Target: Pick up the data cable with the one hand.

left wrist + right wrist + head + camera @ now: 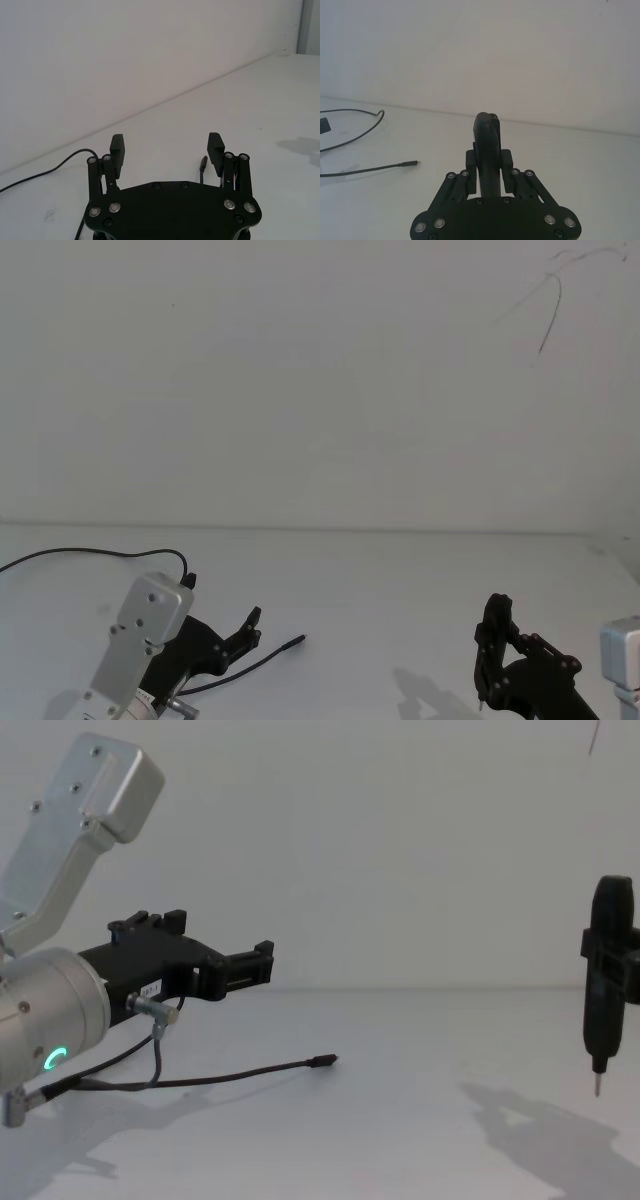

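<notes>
The left gripper (pixel 166 145) hangs above the surface (pixel 400 580) with its jaws wide and nothing between them. The data cable (pixel 240 1072) lies flat on the surface beneath and just ahead of it. Its plug (pixel 322 1062) points toward the middle of the surface and sits near one finger (pixel 216 147) without touching it. To grasp well, judge the line of the cord first. Turn the wrist so the jaws stand across the cord, not along it, and centre them a little behind the plug. Lower until the pads almost meet the surface, because the cord is thin and a high close is likely to miss it. Close fully, then lift straight up. The right gripper (pixel 488 159) is parked at the robot's right, its jaws closed on a pen-shaped tool (pixel 487 132). Count: two grippers, one data cable with one free plug, one pen-shaped tool, and one further black cord (pixel 90 551) looping at the far left.
</notes>
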Controlling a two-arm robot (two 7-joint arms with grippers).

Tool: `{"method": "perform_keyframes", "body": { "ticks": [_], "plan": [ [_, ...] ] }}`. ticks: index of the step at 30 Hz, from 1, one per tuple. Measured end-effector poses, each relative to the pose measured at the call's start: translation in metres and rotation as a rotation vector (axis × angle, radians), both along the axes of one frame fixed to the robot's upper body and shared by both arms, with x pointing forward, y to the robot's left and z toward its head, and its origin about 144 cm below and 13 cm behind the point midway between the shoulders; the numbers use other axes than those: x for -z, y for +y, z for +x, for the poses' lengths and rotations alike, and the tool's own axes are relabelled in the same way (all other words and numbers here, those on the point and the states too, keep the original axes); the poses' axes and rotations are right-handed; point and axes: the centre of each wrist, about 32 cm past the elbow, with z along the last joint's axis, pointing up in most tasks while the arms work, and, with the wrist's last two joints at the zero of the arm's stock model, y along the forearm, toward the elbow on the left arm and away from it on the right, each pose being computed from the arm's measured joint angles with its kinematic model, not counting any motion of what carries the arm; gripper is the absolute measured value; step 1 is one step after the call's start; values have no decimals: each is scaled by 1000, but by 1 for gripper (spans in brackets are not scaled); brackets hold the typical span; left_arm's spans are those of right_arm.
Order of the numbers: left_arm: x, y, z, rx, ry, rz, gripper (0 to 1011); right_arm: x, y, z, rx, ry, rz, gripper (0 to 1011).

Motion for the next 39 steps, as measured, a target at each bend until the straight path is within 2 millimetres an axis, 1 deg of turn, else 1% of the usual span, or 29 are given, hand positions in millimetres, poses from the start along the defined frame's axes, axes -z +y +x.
{"method": "perform_keyframes", "body": {
  "ticks": [39],
  "plan": [
    [0,0,0,0,0,0,1001,0,0,0,0,0,0,283]
  ]
}}
